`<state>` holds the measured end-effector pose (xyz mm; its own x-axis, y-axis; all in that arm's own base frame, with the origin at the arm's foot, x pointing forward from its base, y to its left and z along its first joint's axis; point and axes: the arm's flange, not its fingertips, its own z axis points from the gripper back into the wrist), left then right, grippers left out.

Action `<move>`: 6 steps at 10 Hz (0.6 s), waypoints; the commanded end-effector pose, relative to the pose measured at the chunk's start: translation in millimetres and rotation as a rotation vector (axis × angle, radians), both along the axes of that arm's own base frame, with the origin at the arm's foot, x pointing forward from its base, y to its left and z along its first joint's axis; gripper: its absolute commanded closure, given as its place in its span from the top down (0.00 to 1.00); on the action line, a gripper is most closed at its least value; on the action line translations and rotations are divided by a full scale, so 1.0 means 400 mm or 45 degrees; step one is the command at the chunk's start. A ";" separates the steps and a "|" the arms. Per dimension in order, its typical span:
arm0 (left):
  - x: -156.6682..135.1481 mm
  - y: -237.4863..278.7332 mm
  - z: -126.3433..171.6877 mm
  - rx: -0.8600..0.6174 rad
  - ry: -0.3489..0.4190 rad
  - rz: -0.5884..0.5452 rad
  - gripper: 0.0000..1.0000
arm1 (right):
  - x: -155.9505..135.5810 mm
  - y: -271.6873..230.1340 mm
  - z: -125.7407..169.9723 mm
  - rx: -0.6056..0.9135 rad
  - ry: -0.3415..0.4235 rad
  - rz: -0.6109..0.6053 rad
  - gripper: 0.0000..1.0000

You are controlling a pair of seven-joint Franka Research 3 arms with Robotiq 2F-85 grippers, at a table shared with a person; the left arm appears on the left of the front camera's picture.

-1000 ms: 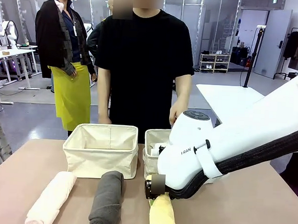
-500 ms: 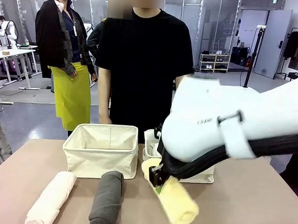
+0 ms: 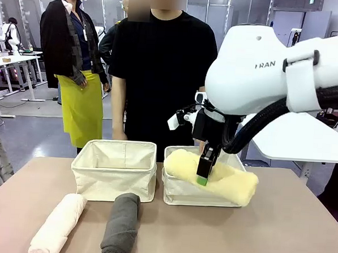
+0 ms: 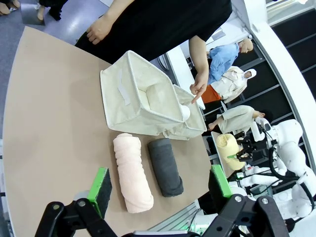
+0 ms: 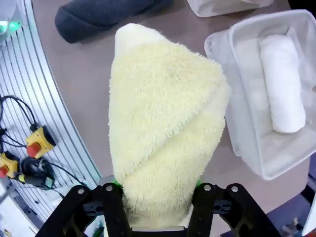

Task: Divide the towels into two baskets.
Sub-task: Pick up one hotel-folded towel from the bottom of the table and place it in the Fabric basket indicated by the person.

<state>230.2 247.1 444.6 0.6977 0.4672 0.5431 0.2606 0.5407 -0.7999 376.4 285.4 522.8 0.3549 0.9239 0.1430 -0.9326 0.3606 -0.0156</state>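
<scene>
1. Yellow terry is what I have in hand: the yellow towel (image 3: 225,183) hangs in the air at the near rim of the right basket (image 3: 179,194). The fingers of the right gripper (image 3: 203,172) are closed on it a little left of its middle.
2. It lies crosswise and tilted, with its right end lower. In the right wrist view the roll covers bare table with the basket off to 1 side, so I judge it is not over the opening yet.
3. The white towel (image 5: 282,84) already lies in that basket. I see nothing in the left basket (image 3: 112,180).
4. The pink towel (image 3: 56,225) and grey towel (image 3: 121,226) lie side by side, not touching, on the table (image 3: 288,235) in front of the left basket.
5. The left gripper (image 4: 160,183) hovers with its fingers spread wide, holding nothing.
6. As I judge it, these rolls are light, soft and squashy, neither fragile nor slippery. The loose outer flap could unroll and the ends sag. I would take the other 2 across the middle of the roll, pinching deep enough to catch the inner layers.
</scene>
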 end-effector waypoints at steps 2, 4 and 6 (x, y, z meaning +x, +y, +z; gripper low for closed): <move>-0.003 0.004 0.003 -0.015 -0.023 -0.002 1.00 | -0.027 0.004 -0.002 0.004 0.002 -0.064 0.47; -0.003 0.004 0.003 -0.015 -0.023 -0.002 1.00 | -0.027 0.004 -0.002 0.004 0.002 -0.064 0.47; -0.003 0.004 0.003 -0.015 -0.023 -0.002 1.00 | -0.004 0.003 -0.001 0.000 0.004 -0.026 0.47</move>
<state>230.2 247.1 444.6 0.6977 0.4672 0.5431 0.2606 0.5407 -0.7999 375.3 286.3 521.9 0.3773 0.9153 0.1411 -0.9239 0.3826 -0.0115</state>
